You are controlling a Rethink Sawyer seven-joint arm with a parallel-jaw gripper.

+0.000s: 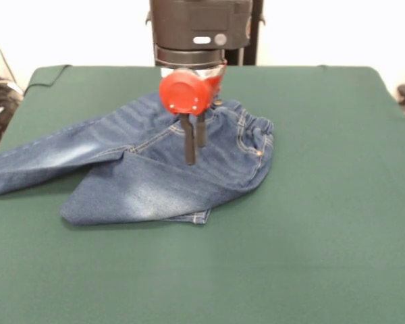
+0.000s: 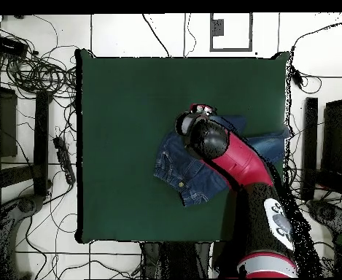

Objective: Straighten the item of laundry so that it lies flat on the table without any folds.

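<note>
The item of laundry (image 1: 155, 175) is a small pair of blue jeans lying crumpled on the green table (image 1: 310, 223). Its elastic waistband (image 1: 256, 135) is at the right. One leg stretches to the left edge, and the other is folded across in front of it with its cuff (image 1: 192, 217) tucked under. My gripper (image 1: 195, 154) hangs straight down over the seat of the jeans, open, its two black fingers (image 1: 188, 145) well above the denim with nothing between them. In the overhead view my arm (image 2: 224, 149) covers the gripper and the middle of the jeans (image 2: 184, 175).
Green cloth (image 2: 130, 109) spreads wide around the jeans except at the left, where a leg reaches the table's edge. Cables and stands (image 2: 35, 73) lie on the floor beyond the table's edges. A corner of the cloth (image 1: 47, 71) is turned up at the far left.
</note>
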